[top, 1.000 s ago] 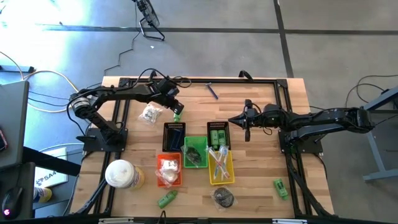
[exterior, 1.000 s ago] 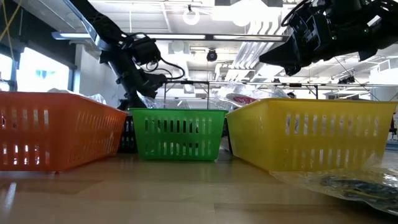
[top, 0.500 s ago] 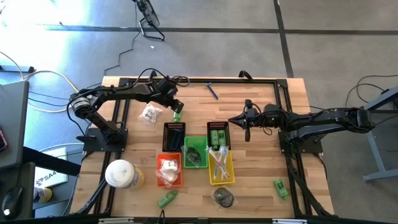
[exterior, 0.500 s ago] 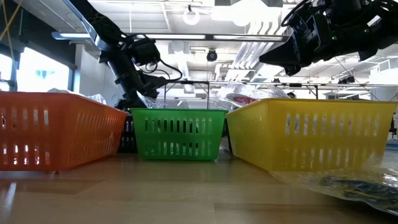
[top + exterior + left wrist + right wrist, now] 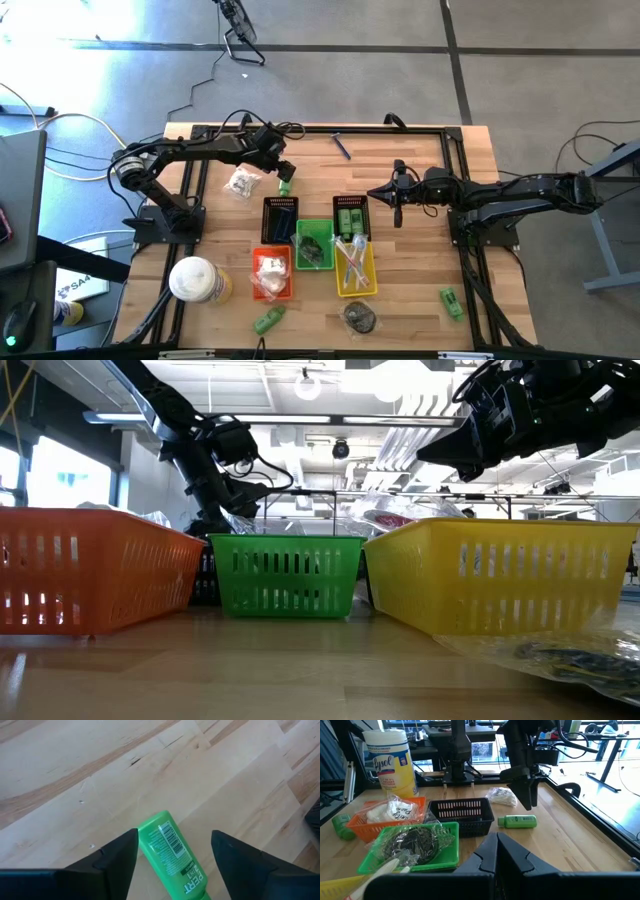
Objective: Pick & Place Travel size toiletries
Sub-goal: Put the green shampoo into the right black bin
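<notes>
A small green tube (image 5: 172,855) lies on its side on the wooden table, just beyond the far end of a black basket (image 5: 280,218) holding blue things. My left gripper (image 5: 281,172) hangs open above it, slanting down, with one finger on either side of the tube's flat end and neither touching it; the right wrist view shows a gap between the left gripper (image 5: 525,800) and the green tube (image 5: 517,821). My right gripper (image 5: 398,205) is shut and empty, held level in the air beside a black basket holding green tubes (image 5: 350,216).
Green (image 5: 313,245), orange (image 5: 272,273) and yellow (image 5: 356,265) baskets hold wrapped items. A round wipes container (image 5: 198,280) stands near left. Loose on the table: a clear-wrapped white piece (image 5: 243,182), green tubes (image 5: 268,320) (image 5: 451,302), a dark wrapped piece (image 5: 360,316), a blue stick (image 5: 341,146).
My left gripper has opened in place above the green tube, which still lies on the table under it. My right arm has kept still.
</notes>
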You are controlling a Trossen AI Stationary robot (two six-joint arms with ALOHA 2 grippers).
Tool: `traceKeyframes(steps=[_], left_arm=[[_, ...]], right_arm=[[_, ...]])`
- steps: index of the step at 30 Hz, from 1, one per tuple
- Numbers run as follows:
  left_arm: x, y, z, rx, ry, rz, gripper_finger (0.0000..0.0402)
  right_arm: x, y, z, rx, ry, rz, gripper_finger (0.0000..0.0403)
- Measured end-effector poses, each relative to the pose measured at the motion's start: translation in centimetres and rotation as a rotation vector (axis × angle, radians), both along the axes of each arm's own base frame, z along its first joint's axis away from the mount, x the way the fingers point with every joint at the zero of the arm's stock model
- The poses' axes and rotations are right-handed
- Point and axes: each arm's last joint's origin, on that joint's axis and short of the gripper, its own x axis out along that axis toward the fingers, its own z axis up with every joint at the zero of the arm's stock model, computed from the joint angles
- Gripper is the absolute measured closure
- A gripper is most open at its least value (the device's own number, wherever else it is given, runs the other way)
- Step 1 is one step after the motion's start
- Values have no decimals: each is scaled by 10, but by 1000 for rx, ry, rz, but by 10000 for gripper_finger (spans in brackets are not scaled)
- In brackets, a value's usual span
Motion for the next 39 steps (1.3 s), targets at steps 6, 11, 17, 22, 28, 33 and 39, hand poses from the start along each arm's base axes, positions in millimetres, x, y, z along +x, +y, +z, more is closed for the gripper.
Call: traceKeyframes(steps=[6,11,17,22,28,33,39], left_arm=[[-1,0,-1,-15,3,15,148],[-1,-1,-4,-79,5,95,148],[-2,0,-4,-54,18,131,148],[0,0,-5,-41,20,138,148],[18,-7,-23,-57,15,136,148],[20,-8,-37,-55,78,157,148],[22,-7,-44,-65,97,171,148]], right_arm=[[0,0,-1,1,7,0,401],[0,0,-1,2,12,0,401],[0,0,-1,-16,14,3,401],[0,0,-1,-16,15,3,401],[0,0,-1,-16,16,3,401],[0,0,-1,-16,17,2,401],[0,0,-1,-16,16,3,401]])
